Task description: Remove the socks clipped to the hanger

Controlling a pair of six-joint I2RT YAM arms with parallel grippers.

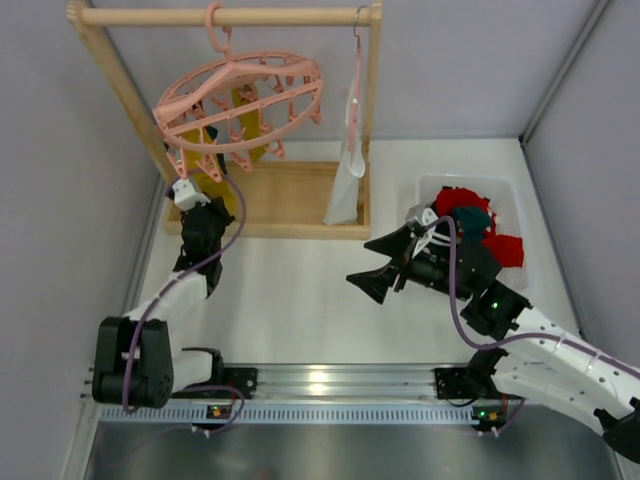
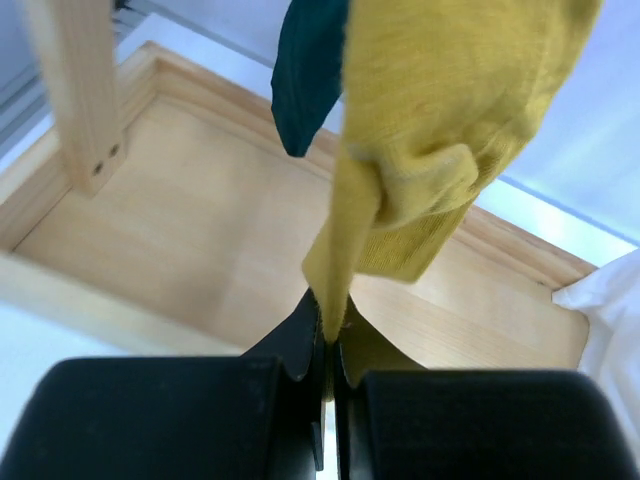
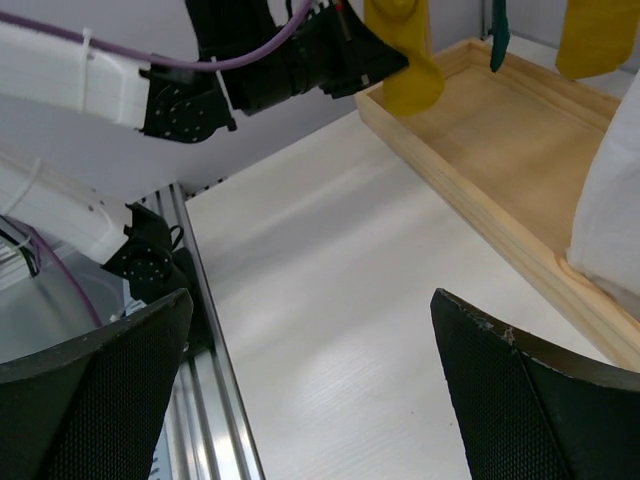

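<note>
White tabletop: one firm downward tug

Closed tight, the left tool grips the mustard sock hanging from the pink hanger; draw straight down, steadily, until it slips free. Spread wide, the right tool holds nothing.

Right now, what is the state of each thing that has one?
left gripper, shut on the mustard sock
mustard sock, hanging from the hanger, lower end pinched
teal sock, hanging, untouched
hanger, hooked on the wooden rail, tilted
right gripper, open, empty
bin, holding red and teal socks
</note>
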